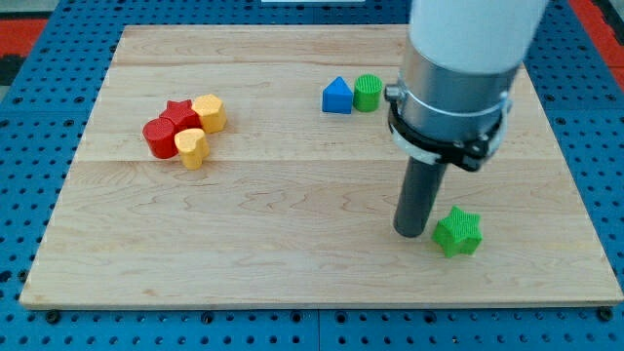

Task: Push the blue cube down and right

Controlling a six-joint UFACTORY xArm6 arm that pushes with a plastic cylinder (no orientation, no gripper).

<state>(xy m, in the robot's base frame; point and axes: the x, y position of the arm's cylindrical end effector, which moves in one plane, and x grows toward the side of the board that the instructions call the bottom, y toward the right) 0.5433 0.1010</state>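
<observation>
A blue block [337, 96], wedge-like with a peaked top, sits near the view's top, right of centre, touching a green cylinder [368, 93] on its right. My tip [410, 232] rests on the board at the lower right, far below and right of the blue block. It stands just left of a green star block [457, 232], close to it or touching.
A cluster at the view's left holds a red star [179, 117], a red cylinder [157, 137], a yellow hexagon [210, 112] and a yellow heart [192, 148]. The wooden board [292, 244] lies on a blue pegboard surround.
</observation>
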